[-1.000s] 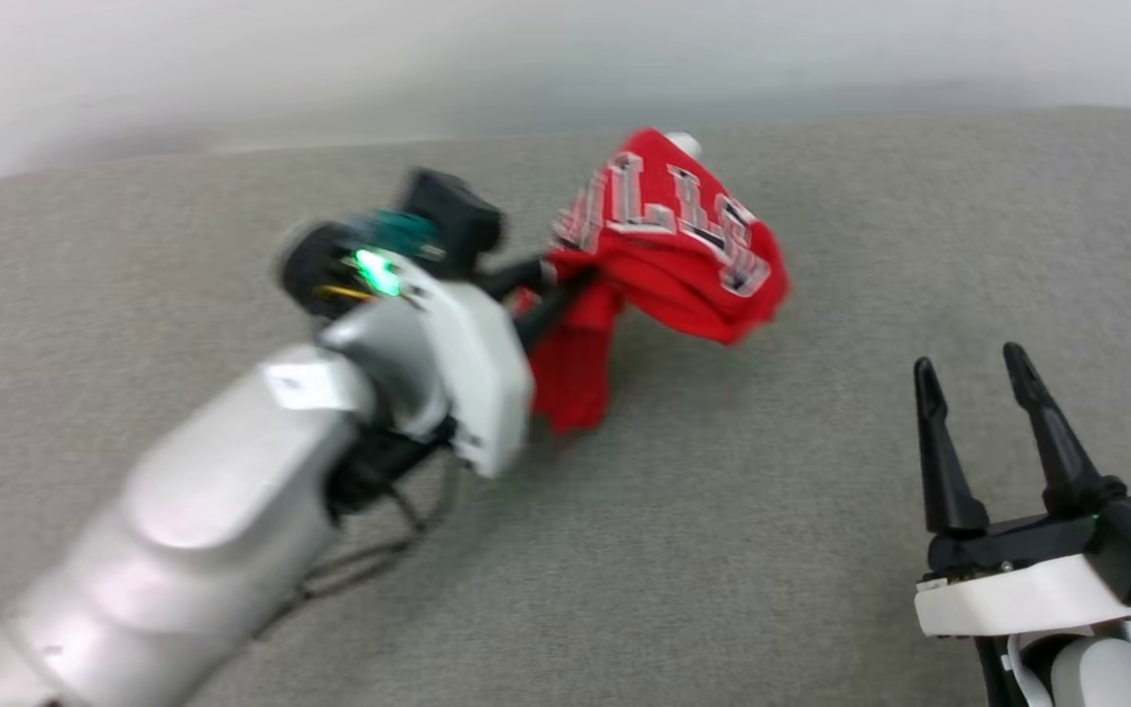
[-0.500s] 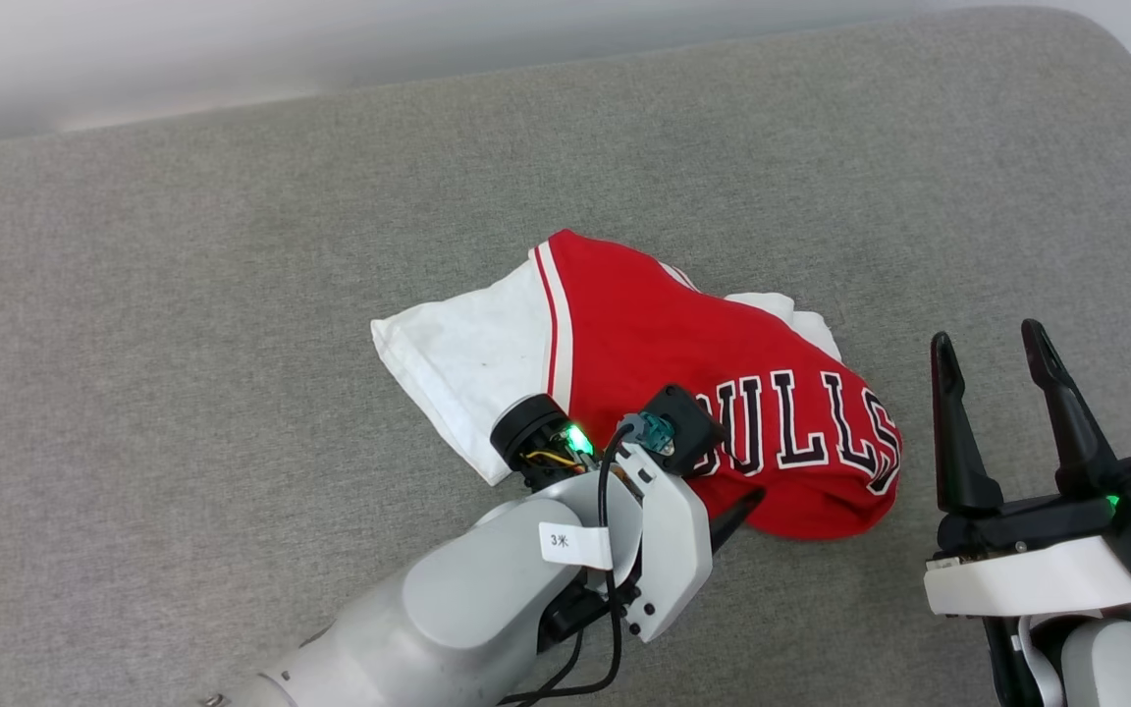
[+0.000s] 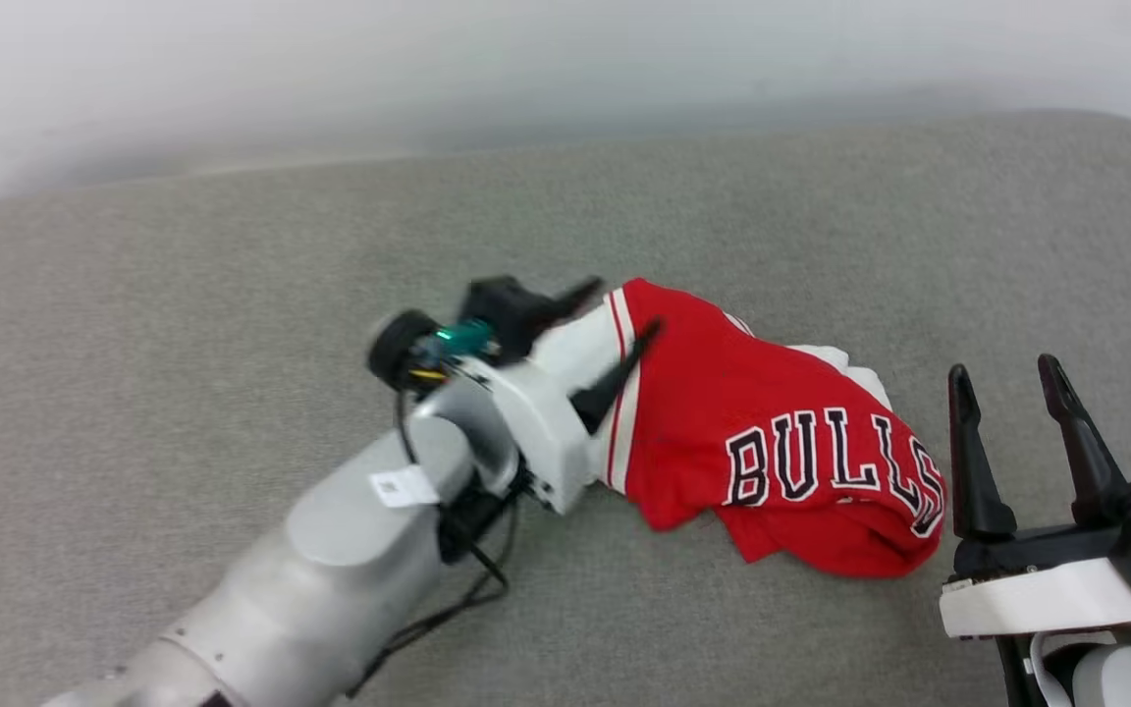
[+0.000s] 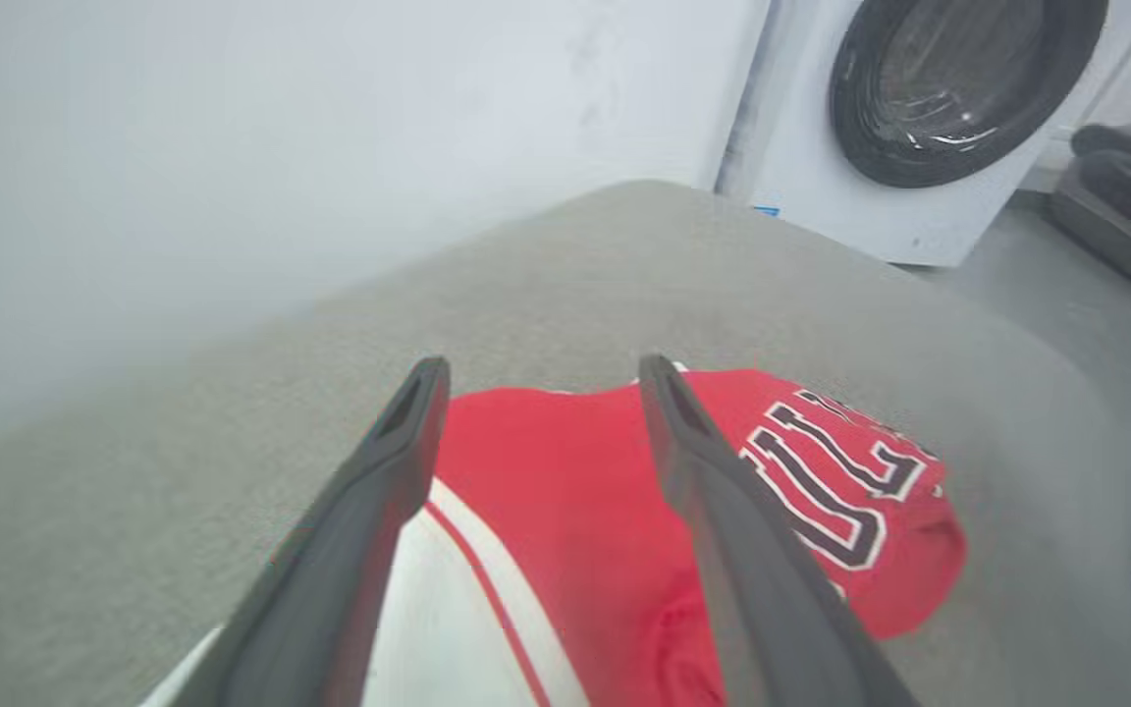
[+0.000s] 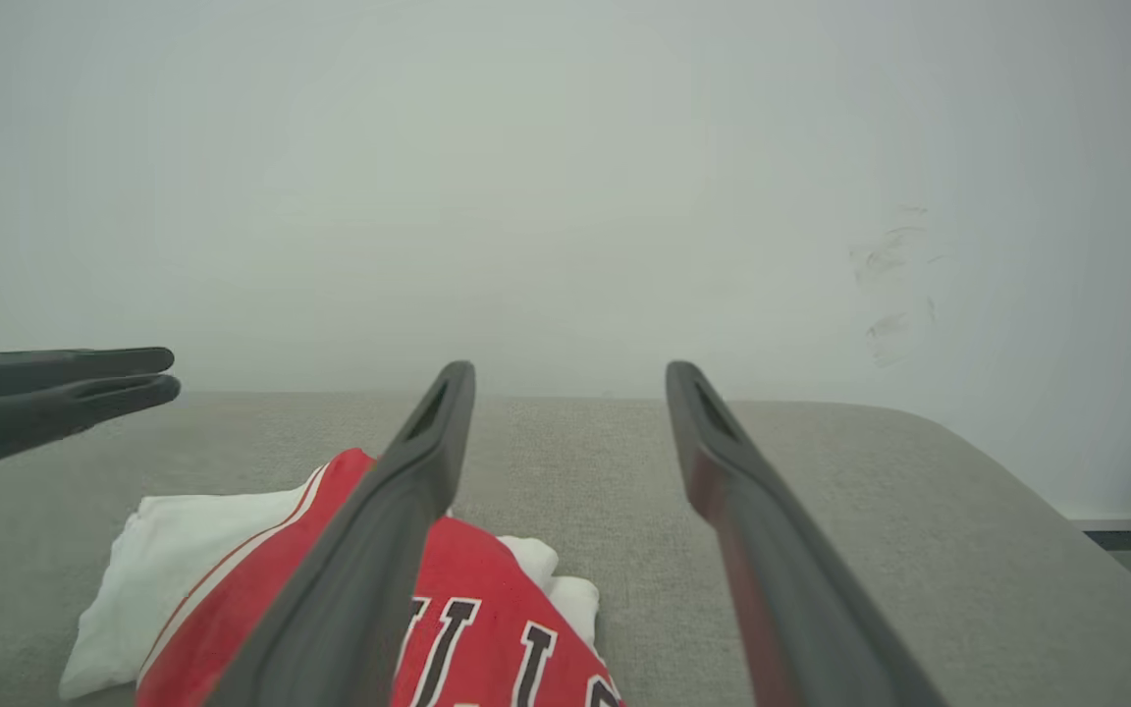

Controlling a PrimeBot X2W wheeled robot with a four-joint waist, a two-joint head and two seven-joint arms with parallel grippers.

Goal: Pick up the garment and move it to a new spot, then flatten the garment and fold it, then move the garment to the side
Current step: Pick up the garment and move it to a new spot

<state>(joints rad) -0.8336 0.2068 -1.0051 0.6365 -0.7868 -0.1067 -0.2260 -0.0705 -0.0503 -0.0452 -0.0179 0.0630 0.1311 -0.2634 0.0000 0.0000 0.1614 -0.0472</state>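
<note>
Dropped from the left gripper [image 3: 624,305] since a second ago, the garment [image 3: 781,442] is now lying crumpled on the grey upholstered surface [image 3: 183,295]; the left arm is reaching in from the lower left, its fingers standing wide apart and gripping nothing, poised over the white sleeve and striped trim; the right gripper [image 3: 1003,371] is sitting just right of the heap, fingers pointing up, spread and empty; red cloth is bunching rightward, showing black, white-outlined "BULLS"; a white tag [image 3: 399,485] on the left forearm is showing print too small to read.
</note>
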